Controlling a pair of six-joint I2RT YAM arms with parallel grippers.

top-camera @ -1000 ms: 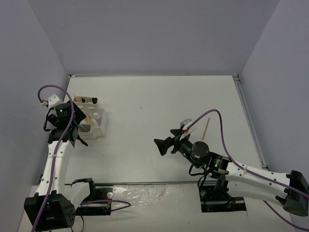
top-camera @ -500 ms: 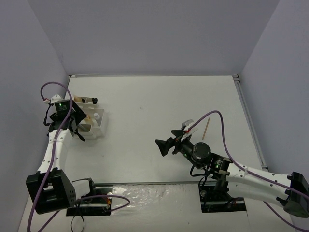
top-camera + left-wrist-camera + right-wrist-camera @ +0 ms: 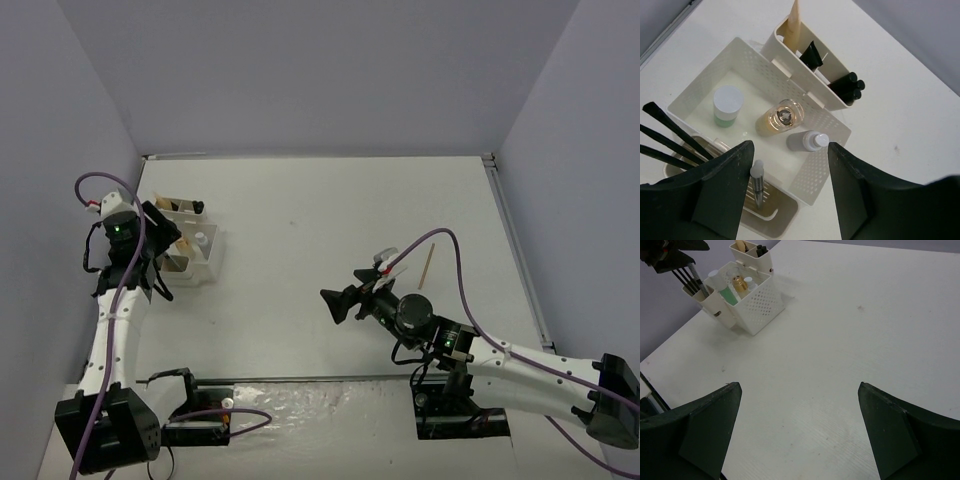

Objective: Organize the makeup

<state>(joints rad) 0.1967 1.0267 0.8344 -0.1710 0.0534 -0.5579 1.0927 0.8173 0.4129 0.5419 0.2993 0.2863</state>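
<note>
Top external view: the counter carries a white compartmented tray at its left edge. The left gripper hangs above the tray, jaws apart, nothing between them. The right gripper is over the middle of the counter, well apart from the tray, jaws wide apart and empty. The tray's large compartment holds a green bottle with a white cap, an amber bottle and a grey bottle. A side pocket holds black brushes; the far narrow compartment holds black tubes. One wooden stick lies on the counter beside the right arm, outside the tray.
</note>
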